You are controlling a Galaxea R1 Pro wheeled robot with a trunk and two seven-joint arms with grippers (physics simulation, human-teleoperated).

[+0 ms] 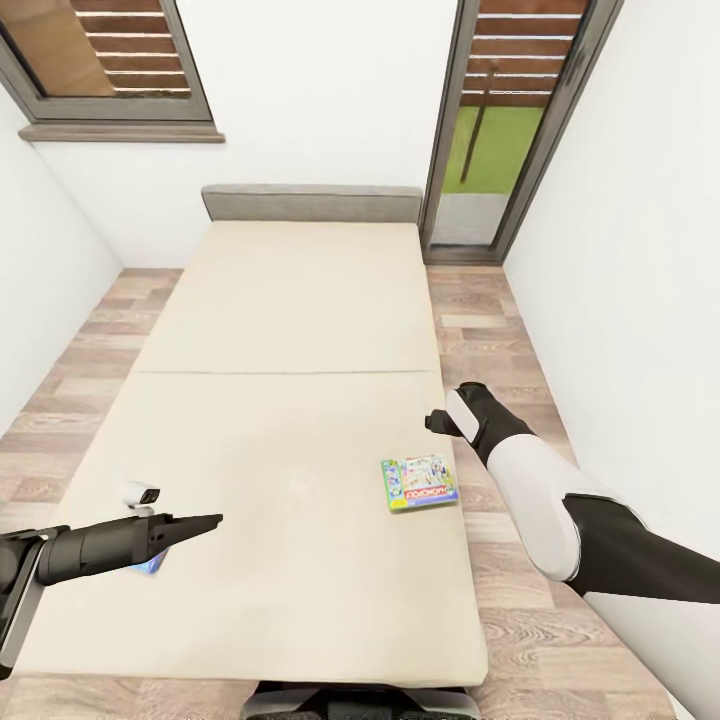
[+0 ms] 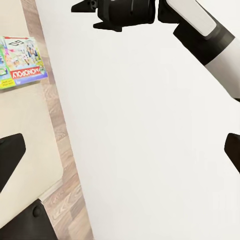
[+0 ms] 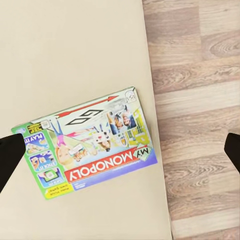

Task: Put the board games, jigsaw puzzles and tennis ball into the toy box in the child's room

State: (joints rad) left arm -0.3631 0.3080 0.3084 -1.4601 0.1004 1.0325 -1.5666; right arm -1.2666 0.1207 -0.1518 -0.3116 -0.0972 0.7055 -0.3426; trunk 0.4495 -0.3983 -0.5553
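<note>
On the bed (image 1: 290,330), our right fingers (image 3: 232,150) hover spread above the Monopoly box (image 3: 90,145), which could slide off the right edge.

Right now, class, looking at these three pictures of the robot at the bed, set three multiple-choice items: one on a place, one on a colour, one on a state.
1. Where does the flat pale blue-green Monopoly game box lie?
A. on the wood-plank floor
B. on the beige mattress of the bed, near its right edge
C. against the grey headboard

2. What colour is the band behind the Monopoly lettering?
A. red
B. black
C. orange

3. How do the fingers of the right gripper stand?
A. shut on the box
B. shut on nothing
C. apart, with the box between them untouched

Key: 1 B, the head view shows the box on the mattress by the edge next to the floor. 2 A, the right wrist view shows white letters on red. 3 C, that view shows one dark fingertip at each side and the box lying flat.
</note>
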